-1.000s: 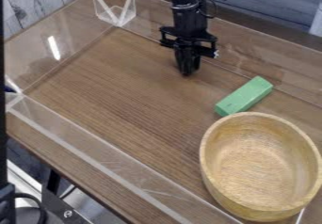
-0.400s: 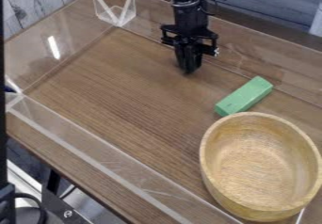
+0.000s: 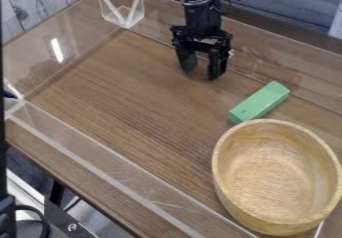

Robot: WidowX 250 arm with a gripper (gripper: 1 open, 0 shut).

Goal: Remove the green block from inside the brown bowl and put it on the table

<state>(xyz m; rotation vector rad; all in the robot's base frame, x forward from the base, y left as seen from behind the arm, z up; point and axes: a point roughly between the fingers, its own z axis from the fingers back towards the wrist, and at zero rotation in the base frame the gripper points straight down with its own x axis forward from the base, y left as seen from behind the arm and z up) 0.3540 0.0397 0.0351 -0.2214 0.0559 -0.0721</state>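
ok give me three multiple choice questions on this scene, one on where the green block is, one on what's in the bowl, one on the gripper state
1. Where is the green block?
A. inside the brown bowl
B. on the table, outside the bowl
C. between the gripper's fingers

2. How many things lie in the brown bowl?
A. none
B. one
C. two

3. How does the gripper stand?
A. shut on the block
B. shut on nothing
C. open, holding nothing

Answers:
1 B: the block lies flat on the table, just beyond the bowl's rim.
2 A: only bare wood grain shows inside the bowl.
3 C: its two fingers are spread apart over the table, away from the block.
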